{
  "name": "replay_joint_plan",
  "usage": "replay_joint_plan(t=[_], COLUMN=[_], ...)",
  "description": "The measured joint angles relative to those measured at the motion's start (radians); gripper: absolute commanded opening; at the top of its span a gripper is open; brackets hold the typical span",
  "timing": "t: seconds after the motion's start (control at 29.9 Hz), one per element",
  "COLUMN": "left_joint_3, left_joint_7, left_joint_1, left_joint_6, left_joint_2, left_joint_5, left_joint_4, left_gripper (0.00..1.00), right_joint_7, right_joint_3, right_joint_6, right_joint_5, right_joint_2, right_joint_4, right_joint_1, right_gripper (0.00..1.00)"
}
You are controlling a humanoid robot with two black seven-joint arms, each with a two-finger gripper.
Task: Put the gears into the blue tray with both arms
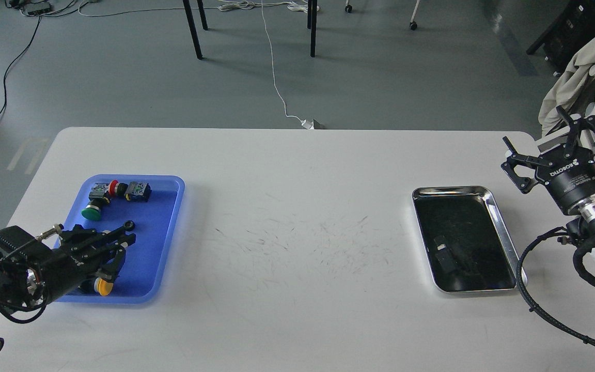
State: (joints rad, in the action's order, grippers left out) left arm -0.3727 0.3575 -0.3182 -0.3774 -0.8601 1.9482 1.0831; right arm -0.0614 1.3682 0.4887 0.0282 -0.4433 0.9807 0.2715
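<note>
Left gripper [124, 238] hangs low over the blue tray [169, 227], reaching in from the tray's near-left side. Its dark fingers lie close together, but against the black body I cannot tell whether they are parted or closed. Just beyond the fingertips, toward the tray's middle, sits a small black round piece, seemingly a gear [130, 225]. It looks touching or nearly touching the upper finger, and whether it is held or already resting on the tray floor is not clear.

Also inside the tray are push-button switches: a green-capped one [91, 212] and a red-capped one [113, 188] at the far end, beside a dark switch block [139, 191], and a yellow-capped one [104, 287] at the near end, partly under the gripper.

Well away from the tray, across the bare white table [297, 170], stands a silver metal tray [500, 219] with something dark and indistinct on its floor. Beyond that, the right gripper [556, 139] is raised off the table edge, fingers spread wide and holding nothing.

By my judgement one gear is at the point of delivery. No other gears are plainly visible, so what is left cannot be counted.
</note>
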Motion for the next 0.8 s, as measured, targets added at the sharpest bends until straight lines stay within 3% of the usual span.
replay_joint_plan(t=[0.23, 0.33, 0.47, 0.67, 0.8], left_joint_3=[0.000, 0.000, 0.000, -0.004, -0.013], left_joint_7=[-0.001, -0.002, -0.002, -0.002, -0.002], left_joint_1=[0.011, 0.011, 0.011, 0.006, -0.001], left_joint_6=[0.000, 0.000, 0.000, -0.002, -0.003], left_joint_2=[0.029, 0.032, 0.033, 0.029, 0.020], left_joint_5=[-0.001, -0.003, -0.011, -0.014, -0.037], left_joint_4=[-0.001, -0.003, -0.004, -0.005, 0.000], left_gripper=[0.16, 0.41, 0.51, 0.79, 0.84], right_joint_7=[0.000, 0.000, 0.000, 0.000, 0.000], right_joint_3=[-0.001, -0.001, -0.001, 0.000, 0.000], right_joint_6=[0.000, 0.000, 0.000, 0.000, 0.000], right_joint_5=[-0.001, 0.000, 0.000, 0.000, 0.000], right_joint_2=[0.000, -0.001, -0.001, -0.001, -0.001], right_joint_4=[0.000, 0.000, 0.000, -0.001, -0.001], right_joint_1=[0.003, 0.003, 0.003, 0.003, 0.005], right_gripper=[0.97, 0.97, 0.97, 0.97, 0.97])
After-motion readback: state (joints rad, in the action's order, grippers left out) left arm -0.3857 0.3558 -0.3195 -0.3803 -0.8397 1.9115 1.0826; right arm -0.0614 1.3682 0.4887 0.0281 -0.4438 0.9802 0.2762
